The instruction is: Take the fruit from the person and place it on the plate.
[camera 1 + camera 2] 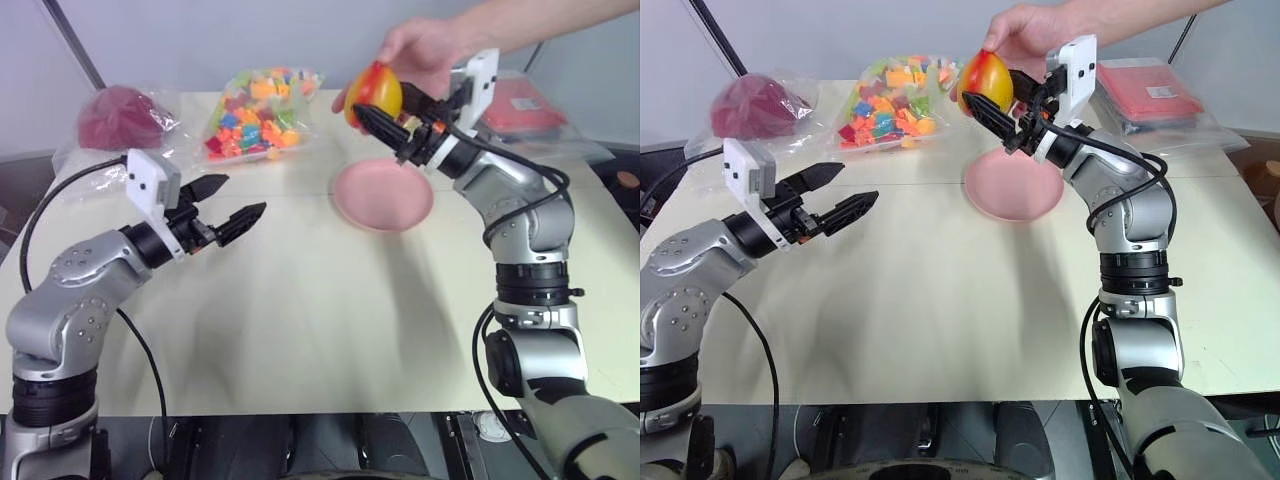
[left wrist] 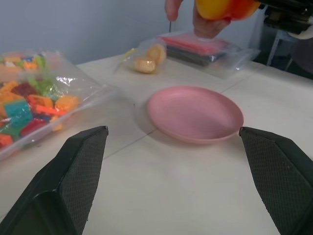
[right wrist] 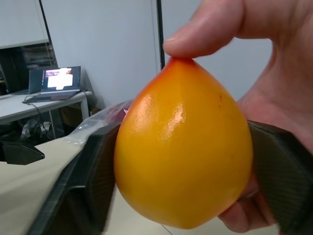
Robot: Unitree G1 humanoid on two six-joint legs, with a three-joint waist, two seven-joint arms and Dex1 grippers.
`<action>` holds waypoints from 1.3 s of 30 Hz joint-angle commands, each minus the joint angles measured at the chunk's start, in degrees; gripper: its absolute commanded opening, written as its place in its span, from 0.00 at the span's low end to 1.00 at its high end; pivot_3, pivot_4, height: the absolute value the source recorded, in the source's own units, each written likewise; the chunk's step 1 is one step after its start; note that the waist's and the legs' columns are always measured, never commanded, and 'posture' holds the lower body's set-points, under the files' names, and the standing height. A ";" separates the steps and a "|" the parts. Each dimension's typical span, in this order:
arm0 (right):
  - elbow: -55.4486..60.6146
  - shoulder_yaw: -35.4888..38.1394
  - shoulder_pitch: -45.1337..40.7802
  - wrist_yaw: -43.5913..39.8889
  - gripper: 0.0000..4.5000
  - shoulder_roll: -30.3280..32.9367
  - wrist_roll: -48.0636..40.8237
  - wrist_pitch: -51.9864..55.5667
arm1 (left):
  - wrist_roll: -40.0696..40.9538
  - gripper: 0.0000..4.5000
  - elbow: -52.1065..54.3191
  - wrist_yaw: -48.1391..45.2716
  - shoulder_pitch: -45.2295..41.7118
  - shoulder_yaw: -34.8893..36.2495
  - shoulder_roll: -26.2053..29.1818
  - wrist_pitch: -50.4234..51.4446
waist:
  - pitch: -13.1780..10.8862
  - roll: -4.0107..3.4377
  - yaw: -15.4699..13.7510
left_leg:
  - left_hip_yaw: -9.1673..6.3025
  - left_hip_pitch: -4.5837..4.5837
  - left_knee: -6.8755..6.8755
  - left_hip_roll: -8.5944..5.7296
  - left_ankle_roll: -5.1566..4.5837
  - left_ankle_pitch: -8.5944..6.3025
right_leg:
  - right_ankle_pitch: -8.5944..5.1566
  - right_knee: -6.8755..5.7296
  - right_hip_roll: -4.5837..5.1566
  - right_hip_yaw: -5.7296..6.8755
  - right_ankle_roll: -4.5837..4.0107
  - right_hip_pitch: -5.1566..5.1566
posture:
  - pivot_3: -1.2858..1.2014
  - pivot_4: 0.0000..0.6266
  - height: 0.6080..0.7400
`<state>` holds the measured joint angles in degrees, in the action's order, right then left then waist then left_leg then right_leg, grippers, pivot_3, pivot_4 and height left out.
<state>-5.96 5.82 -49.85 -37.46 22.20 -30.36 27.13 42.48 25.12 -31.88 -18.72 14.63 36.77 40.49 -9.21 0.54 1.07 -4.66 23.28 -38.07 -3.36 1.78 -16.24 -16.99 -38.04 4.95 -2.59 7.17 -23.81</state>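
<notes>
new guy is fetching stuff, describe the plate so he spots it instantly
On the pale table, look toward the far side, just below the mango that the person's hand holds up. The pink plate lies there: round, bare, unlike the plastic-bagged items behind it.

A cream-white table [image 1: 300, 330] carries several clear plastic bags along its far edge; one bag of small bright blocks [image 1: 258, 112] in red, yellow, green and blue lies near the middle; to the left of it, a bag holding a dark red lumpy thing [image 1: 118, 118]; at the far right, a red flat packet in plastic [image 1: 1148, 92]; near it, a small bag of pale yellow pieces [image 2: 149, 57]; in the room behind, a desk with a lit laptop [image 3: 61, 81].
</notes>
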 commanded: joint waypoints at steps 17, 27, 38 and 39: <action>-14.69 -8.41 5.50 0.92 0.70 -0.29 15.93 -14.98 | -10.65 1.00 -2.97 5.60 3.25 -0.80 -3.43 -8.25 | 0.01 0.01 0.12 | 0.04 0.03 0.00 -0.02 0.06 0.03 | 0.00 -0.07 0.00 -0.01 0.00 -0.11 | 0.52 0.24 1.00; -44.15 -6.01 -4.55 3.23 0.92 -3.91 21.76 -34.24 | -12.00 1.00 2.08 10.52 8.55 1.01 -6.74 -8.83 | 0.01 0.02 0.83 | 0.07 0.11 0.07 -0.02 0.08 0.04 | 0.00 -0.04 0.02 -0.04 -0.01 -0.21 | 0.52 0.24 1.00; -43.90 -4.29 -6.72 2.24 0.99 -4.67 21.84 -36.50 | -12.28 1.00 2.62 10.99 10.50 2.51 -6.43 -9.30 | 0.01 0.01 1.59 | 0.06 0.10 0.08 0.02 0.09 0.05 | 0.00 -0.06 -0.04 -0.04 -0.01 -0.22 | 0.52 0.24 1.00; -42.46 -3.87 -6.78 1.94 0.99 -4.27 21.33 -35.91 | -12.53 1.00 2.69 11.33 10.36 2.41 -6.50 -9.28 | 0.01 0.01 1.54 | 0.06 0.10 0.08 0.02 0.10 0.05 | 0.00 -0.06 -0.04 -0.04 -0.01 -0.22 | 0.52 0.24 1.00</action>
<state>-52.63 0.43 -54.49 -35.19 17.35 -8.01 -8.49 30.39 25.98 -20.97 -8.48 15.07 29.88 32.18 -9.21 0.55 2.61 -4.60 23.39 -38.00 -3.34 1.88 -16.19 -16.99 -38.10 4.92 -2.63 7.16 -24.03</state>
